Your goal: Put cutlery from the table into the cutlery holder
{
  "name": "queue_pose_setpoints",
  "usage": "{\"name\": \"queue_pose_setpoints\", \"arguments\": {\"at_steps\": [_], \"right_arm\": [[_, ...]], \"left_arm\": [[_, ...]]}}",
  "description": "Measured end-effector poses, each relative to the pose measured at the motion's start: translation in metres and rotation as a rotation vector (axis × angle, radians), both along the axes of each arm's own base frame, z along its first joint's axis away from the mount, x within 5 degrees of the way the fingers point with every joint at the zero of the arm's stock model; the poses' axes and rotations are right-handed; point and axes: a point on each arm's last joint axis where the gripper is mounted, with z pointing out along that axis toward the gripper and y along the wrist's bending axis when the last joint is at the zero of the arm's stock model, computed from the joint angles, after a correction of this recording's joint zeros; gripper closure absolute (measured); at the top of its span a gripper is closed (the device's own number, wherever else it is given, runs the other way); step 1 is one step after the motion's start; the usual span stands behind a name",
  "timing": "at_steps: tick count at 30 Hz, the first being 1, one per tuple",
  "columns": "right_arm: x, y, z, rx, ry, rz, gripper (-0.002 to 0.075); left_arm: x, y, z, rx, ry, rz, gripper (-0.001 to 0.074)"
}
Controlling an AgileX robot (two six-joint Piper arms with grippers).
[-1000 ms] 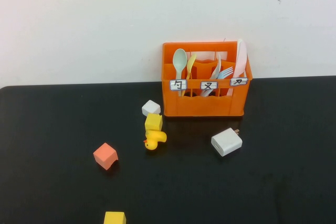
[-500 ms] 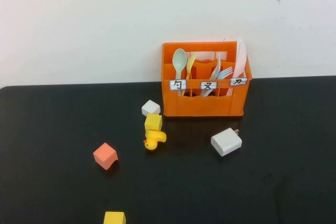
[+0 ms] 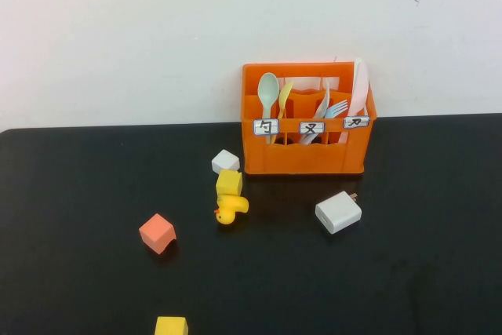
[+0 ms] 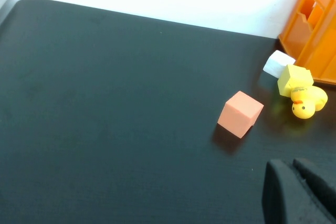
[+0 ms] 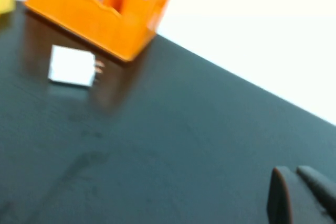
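Note:
The orange cutlery holder (image 3: 306,154) stands at the back of the black table, against the wall. It holds a green spoon (image 3: 269,88), a yellow spoon (image 3: 285,93), forks (image 3: 333,109) and a pale knife (image 3: 359,84). I see no cutlery lying on the table. Neither arm shows in the high view. My left gripper (image 4: 294,174) is shut and empty, low over the table, apart from the holder (image 4: 315,30). My right gripper (image 5: 295,174) is shut and empty over bare table, well away from the holder (image 5: 100,14).
A white cube (image 3: 226,162), a yellow block (image 3: 229,183) and a yellow duck (image 3: 230,210) sit left of the holder. A salmon cube (image 3: 158,233) and another yellow block (image 3: 171,325) lie nearer me. A white charger (image 3: 339,212) lies in front of the holder.

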Motion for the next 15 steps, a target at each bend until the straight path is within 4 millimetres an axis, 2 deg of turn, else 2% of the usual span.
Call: {"name": "queue_pose_setpoints", "arguments": {"at_steps": [8, 15], "right_arm": [[-0.004, -0.006, -0.046, 0.054, -0.017, -0.125, 0.0728], [-0.005, -0.006, -0.048, 0.094, 0.002, -0.144, 0.0728]], "left_arm": [[0.0, 0.0, 0.0, 0.0, 0.0, 0.0, 0.0736], [0.0, 0.0, 0.0, 0.0, 0.0, 0.0, 0.0736]]}}
